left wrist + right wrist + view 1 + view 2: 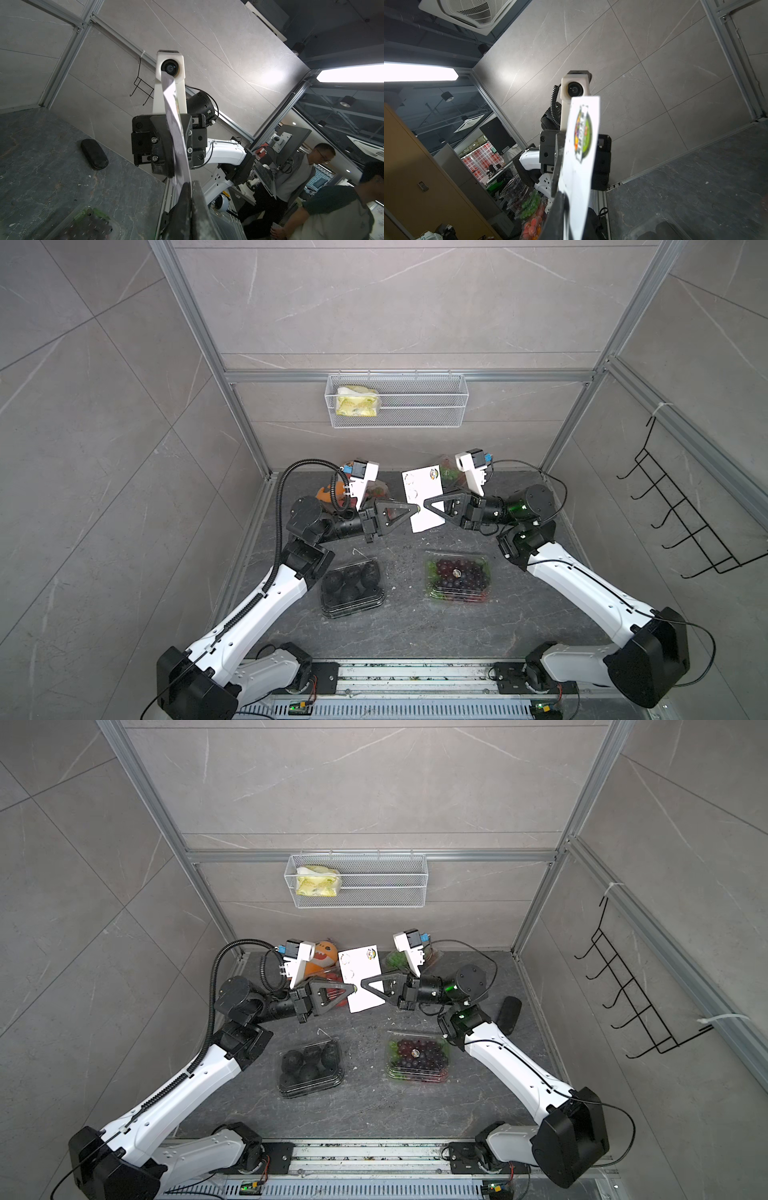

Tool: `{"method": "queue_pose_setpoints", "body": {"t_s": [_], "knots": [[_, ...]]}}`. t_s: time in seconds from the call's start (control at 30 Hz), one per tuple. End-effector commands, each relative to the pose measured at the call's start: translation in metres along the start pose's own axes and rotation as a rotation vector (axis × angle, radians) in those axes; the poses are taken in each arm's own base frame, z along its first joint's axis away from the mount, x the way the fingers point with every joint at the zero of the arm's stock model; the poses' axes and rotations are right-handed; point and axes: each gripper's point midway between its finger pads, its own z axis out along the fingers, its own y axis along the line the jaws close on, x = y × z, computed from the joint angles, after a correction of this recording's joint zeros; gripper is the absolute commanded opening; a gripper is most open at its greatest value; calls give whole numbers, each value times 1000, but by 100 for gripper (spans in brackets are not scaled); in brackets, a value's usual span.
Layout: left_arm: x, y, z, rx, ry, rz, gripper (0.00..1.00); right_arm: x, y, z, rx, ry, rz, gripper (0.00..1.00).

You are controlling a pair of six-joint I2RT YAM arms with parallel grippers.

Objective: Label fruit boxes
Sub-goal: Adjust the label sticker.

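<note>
Top view: purple-grape box (457, 577) apart from right gripper (425, 504).

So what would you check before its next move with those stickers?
1. Right gripper clamps sticker sheet: ok.
2. Left gripper shut on sheet's edge: ok.
3. A label peeled free there: cannot tell.
4. Purple grape box labelled: ok, round sticker on lid.
5. Dark fruit box labelled: not ok, none visible.
6. Strawberry box and green grape box labelled: cannot tell, arms hide lids.
</note>
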Motion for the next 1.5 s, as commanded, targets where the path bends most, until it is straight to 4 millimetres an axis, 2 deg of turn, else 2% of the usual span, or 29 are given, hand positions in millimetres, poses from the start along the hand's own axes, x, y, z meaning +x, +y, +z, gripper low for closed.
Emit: {"method": "queue_pose_setpoints", "body": {"t_s": [0.0,0.07,0.17,0.37,0.53,0.87,1.17,1.33,1.4,1.47], "knots": [[-7,-17,-2,43,-7,53,0,2,8,-1,-28,11,-25,9],[-8,-17,-2,42,-8,51,0,3,7,0,-29,16,-21,9],[-8,-15,-2,39,-9,49,0,4,7,2,-37,23,-16,2],[-8,-16,-1,51,-12,46,0,9,7,9,-47,44,-13,0],[-11,-20,0,89,-30,38,0,9,6,11,-40,44,-5,0],[-9,-11,3,92,-31,15,0,10,11,15,-60,49,-14,0],[-10,-10,6,120,-37,-4,0,13,3,18,-47,55,-18,0],[-5,-9,2,87,-14,5,0,13,6,17,-38,58,-28,0],[-3,-6,-3,36,-4,21,16,15,7,14,-20,64,-40,0],[-3,-4,-11,-17,0,37,37,16,8,11,5,69,-57,0]]}}
